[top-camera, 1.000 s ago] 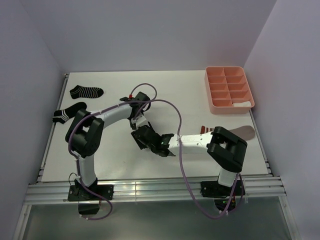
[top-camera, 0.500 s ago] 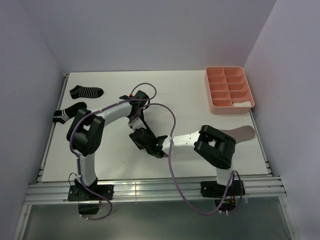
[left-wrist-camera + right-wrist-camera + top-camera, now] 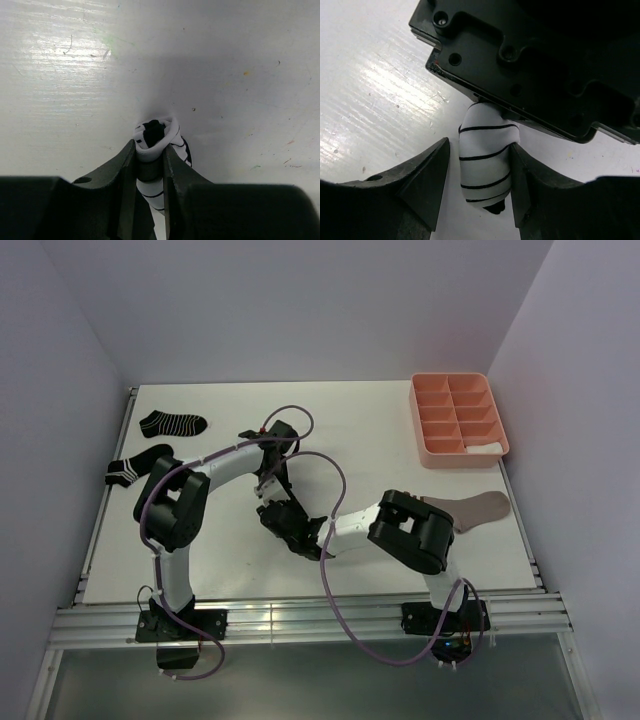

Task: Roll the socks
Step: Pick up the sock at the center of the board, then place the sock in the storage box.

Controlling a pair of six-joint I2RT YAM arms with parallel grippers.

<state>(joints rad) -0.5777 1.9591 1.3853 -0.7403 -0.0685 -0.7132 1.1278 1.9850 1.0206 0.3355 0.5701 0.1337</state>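
Open table [image 3: 225, 60] beyond striped sock [image 3: 167, 131]

Top external: bright, even, diffuse overhead light; soft, short shadows on the bench [image 3: 380, 430]; sharp throughout, no glare on the white surface.
Left wrist: streaked glare at upper left; grey shadow across centre; rolled striped sock [image 3: 155, 131] in focus; left claw [image 3: 149, 147] dark, soft at the bottom edge.
Right wrist: glare patch at left; right claw [image 3: 479, 145] underexposed, slightly blurred.

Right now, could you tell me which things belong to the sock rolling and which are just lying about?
For the job: striped white sock, far black striped sock, near black striped sock, taupe sock, plain white sock, pink tray.
Lying about: purple cables.
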